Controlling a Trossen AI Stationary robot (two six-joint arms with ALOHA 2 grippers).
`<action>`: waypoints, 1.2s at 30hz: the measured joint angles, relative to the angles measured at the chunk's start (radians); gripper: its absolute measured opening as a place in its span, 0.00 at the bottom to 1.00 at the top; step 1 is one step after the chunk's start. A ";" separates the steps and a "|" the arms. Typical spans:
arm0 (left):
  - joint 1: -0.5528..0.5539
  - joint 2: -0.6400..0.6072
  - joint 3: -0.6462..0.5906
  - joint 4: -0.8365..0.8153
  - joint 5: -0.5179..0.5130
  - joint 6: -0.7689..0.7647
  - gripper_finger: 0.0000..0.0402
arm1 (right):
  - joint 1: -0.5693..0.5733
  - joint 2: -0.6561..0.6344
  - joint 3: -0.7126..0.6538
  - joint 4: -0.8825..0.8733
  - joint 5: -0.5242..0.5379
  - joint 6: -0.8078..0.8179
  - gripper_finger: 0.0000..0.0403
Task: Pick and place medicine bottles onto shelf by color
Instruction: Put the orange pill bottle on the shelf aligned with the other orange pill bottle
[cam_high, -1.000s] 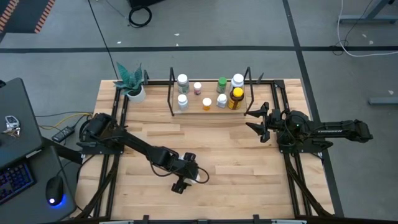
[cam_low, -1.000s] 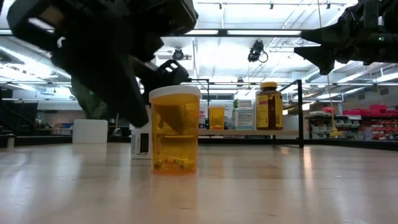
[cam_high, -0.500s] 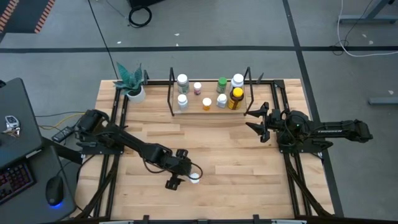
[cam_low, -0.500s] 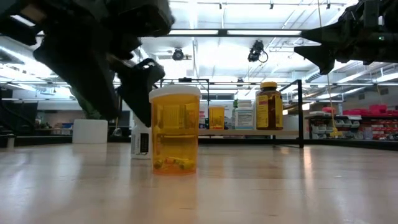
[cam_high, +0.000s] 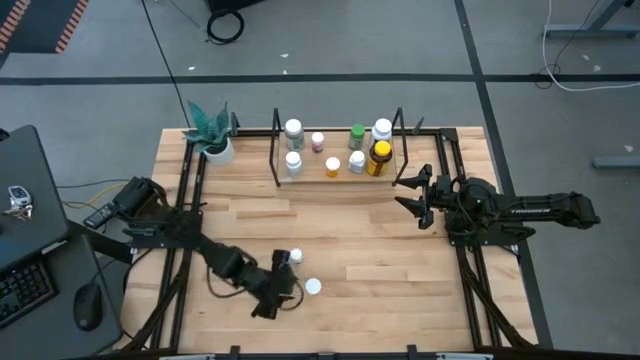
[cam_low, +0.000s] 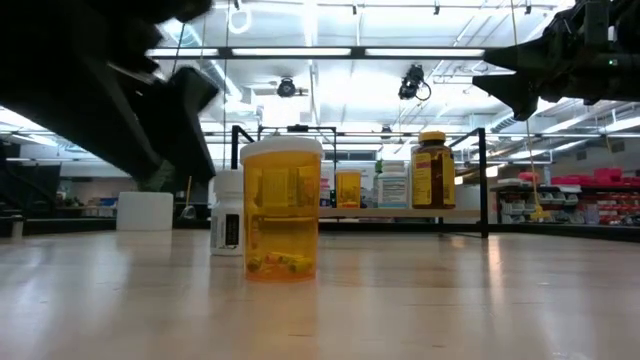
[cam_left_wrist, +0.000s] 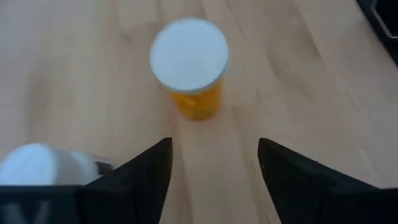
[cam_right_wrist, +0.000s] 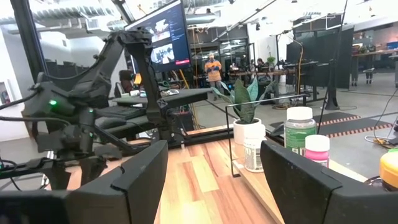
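An orange medicine bottle (cam_high: 312, 287) with a white cap stands upright on the table toward its near edge, also seen in the left wrist view (cam_left_wrist: 189, 59) and the low view (cam_low: 281, 210). A white bottle (cam_high: 293, 258) stands just beyond it (cam_left_wrist: 37, 165). My left gripper (cam_high: 283, 293) is open, left of the orange bottle and short of it, with nothing between its fingers (cam_left_wrist: 214, 155). Several bottles stand on the shelf (cam_high: 338, 150) at the far edge. My right gripper (cam_high: 405, 195) waits open at the right, raised (cam_right_wrist: 214, 162).
A plant in a white pot (cam_high: 215, 150) stands at the far left corner, left of the shelf. Black frame rails (cam_high: 185, 200) run along the table's left and right sides. Bare wood lies between the shelf and the two loose bottles.
My left gripper has drawn back from the orange bottle toward the table's left. The orange bottle stays upright where it was. The white bottle, covered by the arm before, now shows in the high view.
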 joint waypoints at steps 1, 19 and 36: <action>-0.019 0.000 0.000 0.000 -0.047 -0.009 0.59 | 0.000 0.000 0.000 0.000 0.000 0.000 0.66; -0.078 0.015 -0.026 0.025 -0.225 -0.465 0.46 | 0.000 0.000 0.000 0.000 0.000 0.000 0.66; -0.198 0.375 0.355 -0.159 -0.497 -0.598 0.43 | 0.000 0.000 0.000 0.000 0.000 0.000 0.66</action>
